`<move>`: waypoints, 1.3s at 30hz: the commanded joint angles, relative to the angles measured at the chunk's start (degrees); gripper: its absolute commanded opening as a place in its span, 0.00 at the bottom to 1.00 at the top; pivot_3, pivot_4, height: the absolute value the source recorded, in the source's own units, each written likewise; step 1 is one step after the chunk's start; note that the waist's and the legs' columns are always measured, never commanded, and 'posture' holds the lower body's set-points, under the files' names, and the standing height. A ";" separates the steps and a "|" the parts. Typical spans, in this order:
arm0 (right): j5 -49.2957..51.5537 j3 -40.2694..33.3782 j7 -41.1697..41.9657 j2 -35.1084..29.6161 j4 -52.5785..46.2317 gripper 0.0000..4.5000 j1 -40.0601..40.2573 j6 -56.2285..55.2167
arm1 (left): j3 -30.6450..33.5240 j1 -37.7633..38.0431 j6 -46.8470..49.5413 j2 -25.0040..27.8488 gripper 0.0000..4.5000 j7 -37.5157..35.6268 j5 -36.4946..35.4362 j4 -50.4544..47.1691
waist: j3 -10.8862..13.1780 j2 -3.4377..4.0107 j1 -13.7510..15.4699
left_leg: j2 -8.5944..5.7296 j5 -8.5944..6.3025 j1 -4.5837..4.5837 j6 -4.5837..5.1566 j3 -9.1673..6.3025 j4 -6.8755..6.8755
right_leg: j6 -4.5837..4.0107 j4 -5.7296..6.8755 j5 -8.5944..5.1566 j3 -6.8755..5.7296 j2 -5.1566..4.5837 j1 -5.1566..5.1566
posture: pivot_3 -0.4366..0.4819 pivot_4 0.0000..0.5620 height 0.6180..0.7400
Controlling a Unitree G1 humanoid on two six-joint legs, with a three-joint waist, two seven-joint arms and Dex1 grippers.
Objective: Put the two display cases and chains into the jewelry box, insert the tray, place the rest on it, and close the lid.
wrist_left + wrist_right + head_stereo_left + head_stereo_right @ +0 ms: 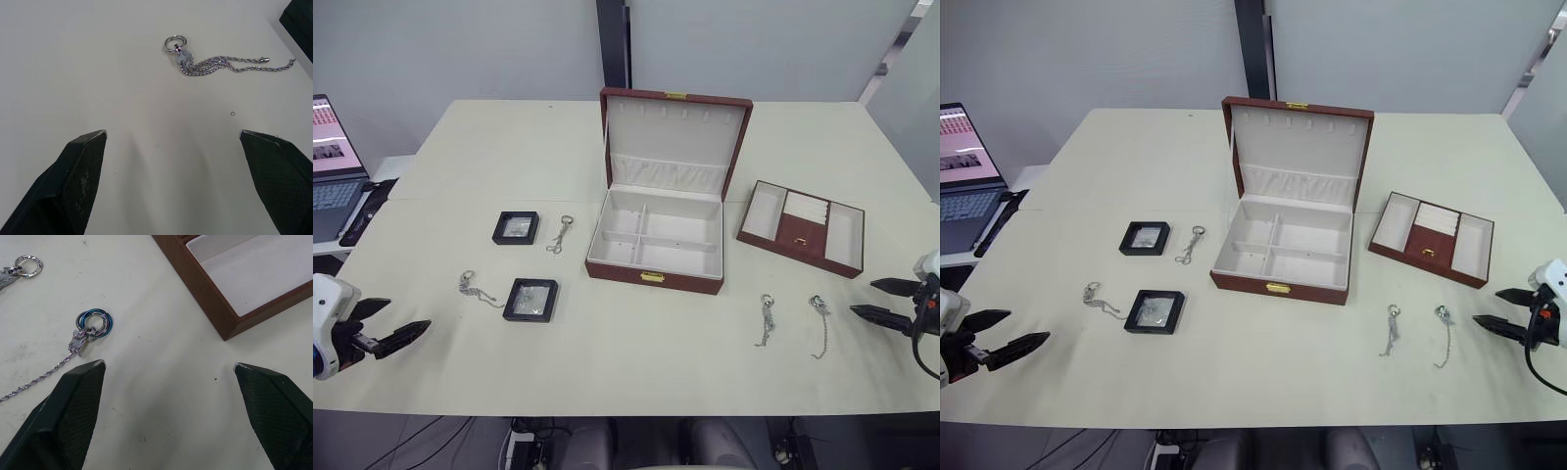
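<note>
Jewelry box [654,250] sits mid-table, lid [674,140] standing upright and open, white compartments bare. Tray [802,227] lies on the table just right of the box, apart from it.

Left of the box: far display case [516,227], with a chain [560,233] between it and the box. Near display case [530,300] sits nearer the front edge, another chain [478,290] just left of it, its tail reaching almost to the case.

Right side, nearer than the tray: two chains lying side by side, left one [766,319] and right one [819,324], a small gap between them.

Left gripper [380,326] hovers at the near-left edge of the table [489,147], fingers spread wide, holding nothing; left chain is ahead of it in the wrist view. Right gripper [886,301] is at the near-right edge, right of the two chains, fingers also spread, holding nothing.

Laptop [335,166] on a side surface at far left.
</note>
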 commanded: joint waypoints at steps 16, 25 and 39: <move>0.09 -1.30 0.59 -1.61 0.67 0.99 -1.37 -0.98 | 1.36 -2.68 -2.75 1.58 1.00 0.40 2.28 4.11 | 0.00 0.00 -0.02 | 0.00 0.00 0.01 0.00 0.03 0.00 | 0.00 0.01 0.00 -0.03 0.00 -0.01 | 0.48 0.27 1.00; -0.19 -1.11 0.59 -1.54 1.17 0.99 -1.99 -1.30 | 1.58 -2.83 -2.71 1.50 1.00 0.33 2.62 4.11 | 0.00 0.00 -0.02 | 0.00 0.00 0.01 0.00 0.03 0.00 | 0.00 0.01 0.00 -0.03 0.00 -0.01 | 0.48 0.27 1.00; 14.03 -12.48 -7.43 5.28 -18.18 0.99 1.35 13.56 | 3.82 -9.50 6.44 -2.93 1.00 6.04 -5.42 -4.17 | -0.01 0.01 0.06 | 0.00 0.00 -0.02 0.00 -0.07 0.03 | 0.00 0.03 0.00 -0.01 0.00 0.03 | 0.48 0.27 1.00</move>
